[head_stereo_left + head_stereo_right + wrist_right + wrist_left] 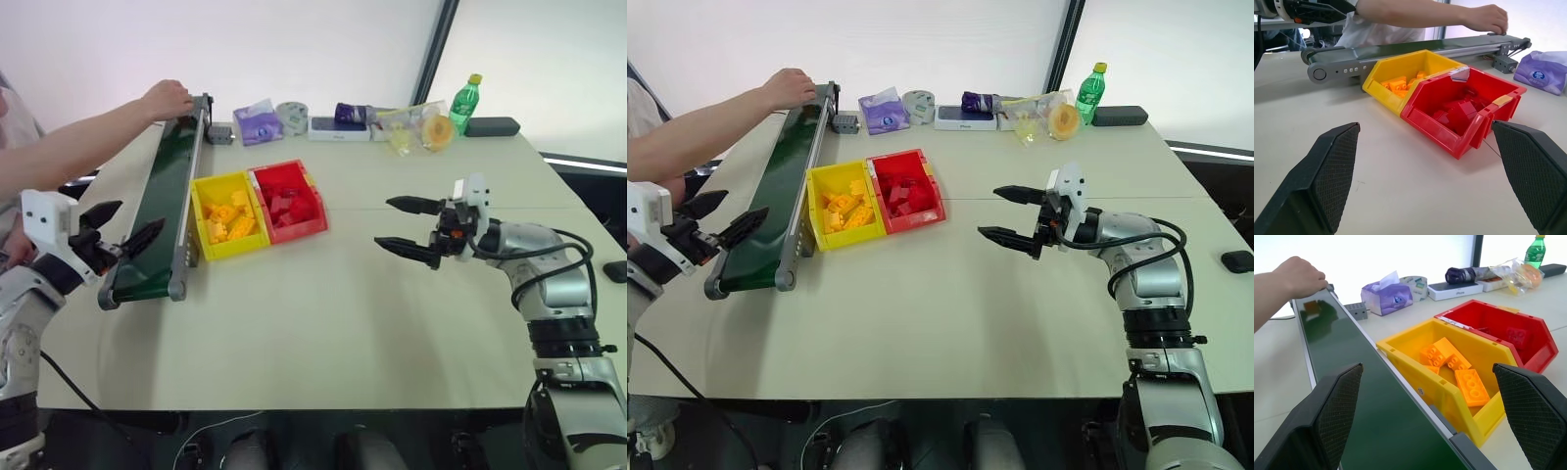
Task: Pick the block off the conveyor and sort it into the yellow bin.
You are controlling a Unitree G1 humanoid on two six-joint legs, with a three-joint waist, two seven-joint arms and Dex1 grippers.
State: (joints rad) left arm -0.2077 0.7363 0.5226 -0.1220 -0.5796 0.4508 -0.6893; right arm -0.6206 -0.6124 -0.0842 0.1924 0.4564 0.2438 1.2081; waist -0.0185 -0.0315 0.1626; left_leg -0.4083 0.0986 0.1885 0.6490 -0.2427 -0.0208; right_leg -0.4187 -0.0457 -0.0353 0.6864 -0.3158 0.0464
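Note:
The conveyor (pixel 162 211) runs along the table's left side, dark green belt between grey rails. A person's hand (pixel 167 98) rests on its far end. Just below that hand a dull orange patch (pixel 1311 307) lies on the belt; I cannot tell whether it is the block. The yellow bin (pixel 233 251) stands against the conveyor's right rail, with orange bricks (pixel 230 217) heaped inside. My left gripper (pixel 142 213) hovers open over the belt's near end, empty. My right gripper (pixel 382 221) hangs open above the table, right of the bins, pointing at them.
A red bin (pixel 299 233) with red bricks touches the yellow bin's right side. Along the table's far edge stand a purple tissue pack (pixel 258 122), a tape roll (pixel 291 116), a green bottle (pixel 465 103) and a black case (pixel 493 125).

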